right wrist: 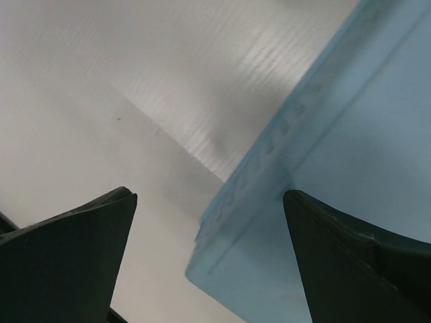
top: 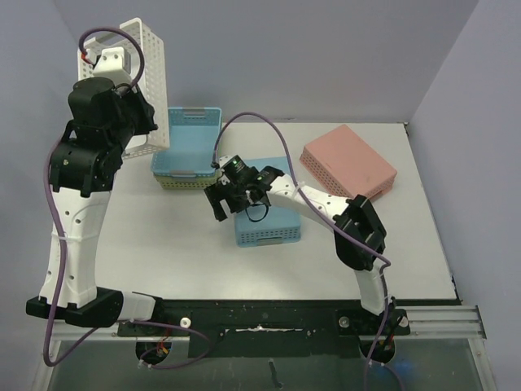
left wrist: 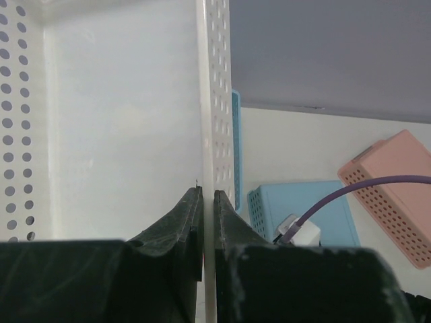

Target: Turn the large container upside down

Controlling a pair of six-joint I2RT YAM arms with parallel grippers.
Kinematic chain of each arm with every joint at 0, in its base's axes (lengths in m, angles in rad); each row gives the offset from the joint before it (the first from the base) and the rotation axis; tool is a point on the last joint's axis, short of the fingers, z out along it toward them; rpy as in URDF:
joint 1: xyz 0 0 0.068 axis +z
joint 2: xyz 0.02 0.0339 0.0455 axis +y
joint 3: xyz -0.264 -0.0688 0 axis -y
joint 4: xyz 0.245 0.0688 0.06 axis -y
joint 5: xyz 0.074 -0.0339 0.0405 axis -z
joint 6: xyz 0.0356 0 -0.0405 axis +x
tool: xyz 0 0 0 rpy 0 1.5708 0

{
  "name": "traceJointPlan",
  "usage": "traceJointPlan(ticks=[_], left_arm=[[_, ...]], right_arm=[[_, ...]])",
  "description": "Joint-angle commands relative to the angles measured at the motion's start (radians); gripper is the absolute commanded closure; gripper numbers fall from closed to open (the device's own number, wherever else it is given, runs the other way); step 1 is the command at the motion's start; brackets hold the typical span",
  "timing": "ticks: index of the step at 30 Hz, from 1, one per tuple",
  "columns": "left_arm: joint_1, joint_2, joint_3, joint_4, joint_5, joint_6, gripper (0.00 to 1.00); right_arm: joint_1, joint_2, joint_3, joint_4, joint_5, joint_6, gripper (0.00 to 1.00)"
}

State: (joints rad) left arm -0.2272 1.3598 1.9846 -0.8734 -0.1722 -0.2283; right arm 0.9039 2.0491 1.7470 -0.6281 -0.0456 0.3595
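The large white perforated container [top: 151, 69] is lifted off the table at the far left and tipped on edge, its opening turned sideways. My left gripper [top: 146, 124] is shut on one of its side walls. In the left wrist view the wall [left wrist: 217, 101] runs straight up between the closed fingers of that gripper [left wrist: 208, 196], with the container's white inside [left wrist: 121, 134] to the left. My right gripper [top: 222, 204] is open and empty, low at the left corner of a small blue upside-down basket [top: 273, 228]. In the right wrist view the gripper [right wrist: 209, 196] straddles that corner [right wrist: 350, 168].
A blue basket [top: 191, 130] sits nested in a yellow-green one [top: 186, 182] at the back left. A pink perforated container [top: 348, 160] lies upside down at the back right. The white table [top: 163, 244] ends at a black rail by the arm bases.
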Motion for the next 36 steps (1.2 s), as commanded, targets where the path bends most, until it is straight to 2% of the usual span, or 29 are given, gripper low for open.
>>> traceJointPlan(ticks=[1, 7, 13, 19, 23, 26, 31, 36], left_arm=[[0.008, -0.014, -0.003, 0.053, -0.022, 0.046, 1.0], [0.011, 0.001, -0.034, 0.062, 0.04, 0.038, 1.0], [0.017, 0.018, -0.061, 0.069, 0.103, 0.003, 1.0], [0.055, -0.022, -0.134, 0.09, 0.107, -0.035, 1.0], [0.086, -0.021, -0.13, 0.088, 0.118, -0.037, 1.0], [0.111, -0.016, -0.122, 0.089, 0.141, -0.041, 1.0], [0.132, -0.008, -0.128, 0.104, 0.194, -0.052, 1.0], [0.133, -0.003, -0.168, 0.137, 0.254, -0.077, 1.0]], right_arm=[[-0.087, -0.087, -0.09, -0.016, 0.037, 0.045, 0.01], [-0.131, -0.203, -0.2, -0.061, 0.164, 0.087, 0.01], [-0.085, -0.267, -0.195, 0.036, 0.065, 0.119, 0.01], [0.022, -0.138, -0.029, 0.069, -0.01, 0.064, 0.01], [0.031, -0.006, 0.103, 0.03, -0.042, 0.049, 0.01], [0.024, 0.045, 0.133, 0.016, -0.031, 0.047, 0.01], [-0.032, 0.03, 0.044, 0.008, 0.003, 0.072, 0.01], [-0.132, -0.122, -0.147, 0.036, 0.063, 0.092, 0.01]])
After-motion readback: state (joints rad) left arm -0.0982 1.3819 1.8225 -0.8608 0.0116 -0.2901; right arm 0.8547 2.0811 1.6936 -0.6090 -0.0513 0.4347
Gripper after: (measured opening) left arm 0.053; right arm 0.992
